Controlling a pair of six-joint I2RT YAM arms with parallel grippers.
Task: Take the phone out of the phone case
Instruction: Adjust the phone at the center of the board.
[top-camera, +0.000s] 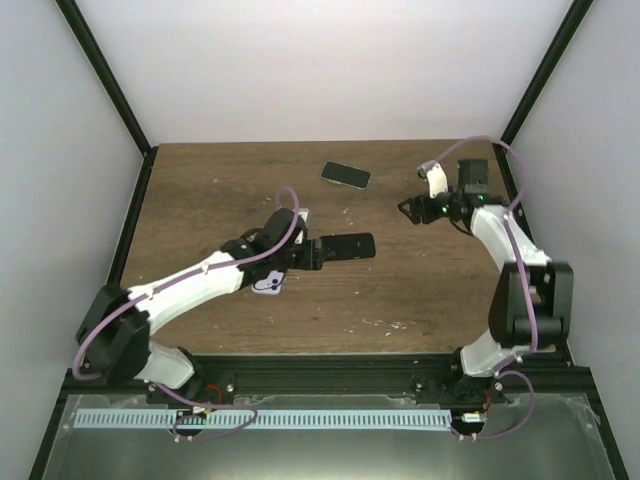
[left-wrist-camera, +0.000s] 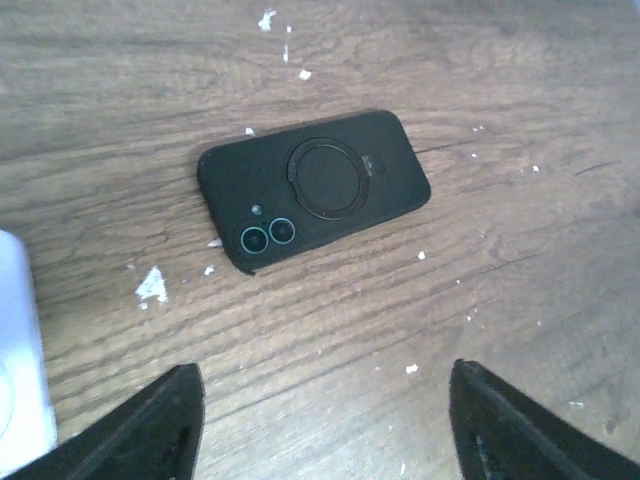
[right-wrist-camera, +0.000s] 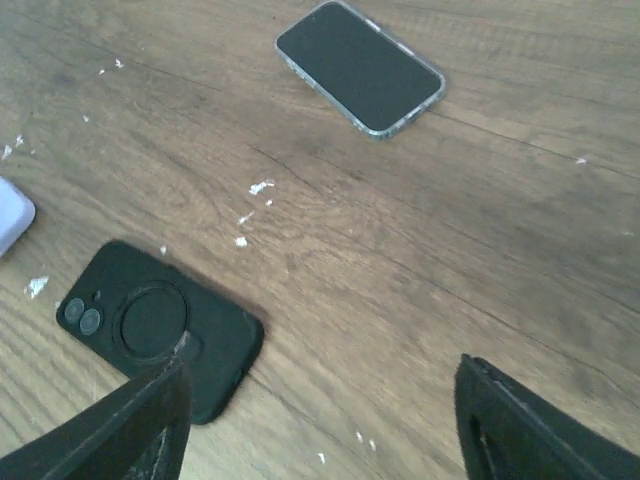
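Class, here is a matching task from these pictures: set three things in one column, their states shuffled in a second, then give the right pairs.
Things:
1. black phone case
2. silver-edged phone
3. left hand

States:
A. open, holding nothing
B. ring side up
C. screen up, farther from the arms' bases

Pairs: 1-B, 2-C, 3-A

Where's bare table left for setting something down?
Far-left corner of the brown wooden table, behind the left arm; also the near strip between both arm bases. Crowded mid-table: black ring-backed phone case, dark-screened phone, pale lavender case.
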